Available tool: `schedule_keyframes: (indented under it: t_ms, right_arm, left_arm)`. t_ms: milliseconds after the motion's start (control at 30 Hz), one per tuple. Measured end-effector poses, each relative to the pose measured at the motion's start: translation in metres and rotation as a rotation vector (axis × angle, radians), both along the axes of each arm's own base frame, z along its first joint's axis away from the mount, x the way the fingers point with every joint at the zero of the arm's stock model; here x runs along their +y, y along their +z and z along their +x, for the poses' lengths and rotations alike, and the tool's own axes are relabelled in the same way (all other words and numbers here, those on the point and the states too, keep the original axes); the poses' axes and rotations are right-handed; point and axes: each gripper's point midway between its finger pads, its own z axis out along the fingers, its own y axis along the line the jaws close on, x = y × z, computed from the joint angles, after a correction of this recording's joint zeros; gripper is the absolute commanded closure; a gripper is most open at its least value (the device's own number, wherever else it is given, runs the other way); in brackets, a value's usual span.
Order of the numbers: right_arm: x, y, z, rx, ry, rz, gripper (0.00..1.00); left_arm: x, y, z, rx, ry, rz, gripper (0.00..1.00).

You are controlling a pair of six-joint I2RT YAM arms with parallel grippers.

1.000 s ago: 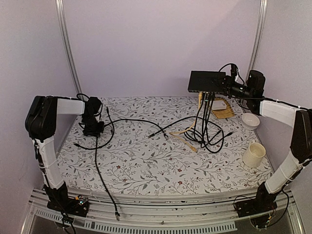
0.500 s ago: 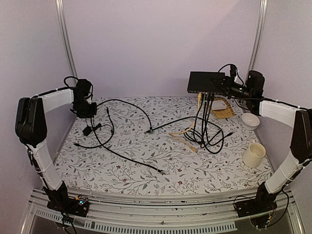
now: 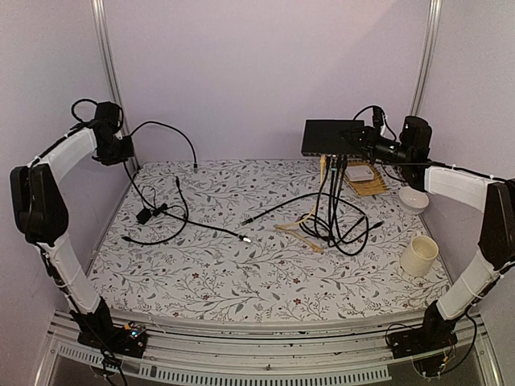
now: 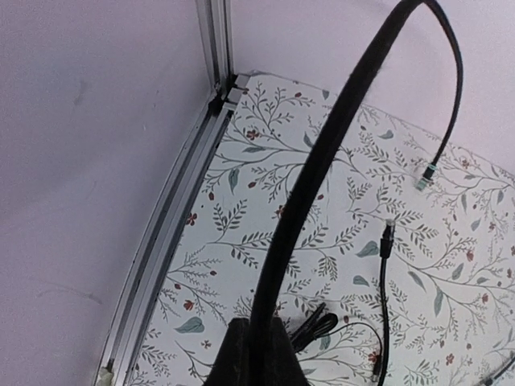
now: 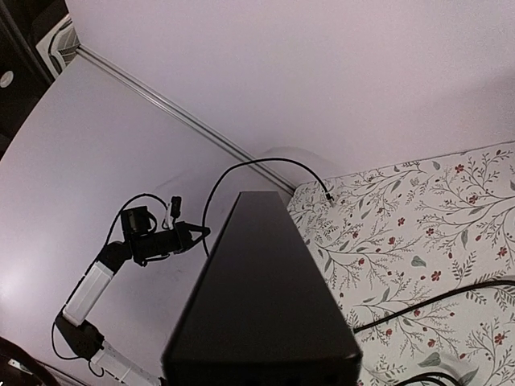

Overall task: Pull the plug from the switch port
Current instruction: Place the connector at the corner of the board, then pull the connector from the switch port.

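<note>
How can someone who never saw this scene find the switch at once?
Look at the far right corner of the flowered table. Above it, the right gripper holds the switch in the air: a flat black box with dark cables hanging from it. The small white box below lies on a yellow slatted mat.

Left arm (image 3: 68, 153) high, left fingers (image 3: 122, 149) pressed shut; right arm (image 3: 455, 182) high, right fingers (image 3: 362, 138) slightly apart.
</note>
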Motion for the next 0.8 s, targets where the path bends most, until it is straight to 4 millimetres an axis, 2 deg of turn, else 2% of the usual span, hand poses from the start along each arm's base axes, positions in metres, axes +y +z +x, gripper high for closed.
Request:
schedule_keyframes:
  t_ms: [67, 233, 333, 400, 467, 567, 700, 800]
  right_arm:
    - [0.007, 0.000, -0.003, 0.001, 0.015, 0.000, 0.98]
    - [0.027, -0.003, -0.013, 0.009, 0.059, -0.003, 0.98]
    - [0.038, -0.005, -0.018, 0.012, 0.082, -0.008, 0.98]
    - [0.044, -0.006, -0.022, 0.013, 0.096, -0.012, 0.98]
    - [0.048, -0.007, -0.024, 0.012, 0.103, -0.016, 0.98]
    - [0.052, -0.008, -0.026, 0.011, 0.115, -0.021, 0.98]
    - [0.061, -0.012, -0.025, 0.019, 0.134, -0.026, 0.98]
    - [0.075, -0.012, -0.024, 0.017, 0.163, -0.018, 0.98]
  left_arm:
    - [0.000, -0.025, -0.002, 0.053, 0.002, 0.000, 0.91]
    - [0.006, -0.110, -0.018, 0.254, 0.029, 0.013, 0.55]
    - [0.011, -0.143, -0.023, 0.333, 0.046, 0.024, 0.43]
    - [0.012, -0.153, -0.027, 0.361, 0.054, 0.028, 0.38]
    - [0.014, -0.153, -0.029, 0.363, 0.062, 0.031, 0.37]
    - [0.015, -0.136, -0.029, 0.321, 0.072, 0.027, 0.37]
    - [0.000, -0.086, -0.026, 0.158, 0.035, -0.027, 0.38]
    - [-0.030, -0.035, -0.031, -0.043, -0.061, -0.109, 0.39]
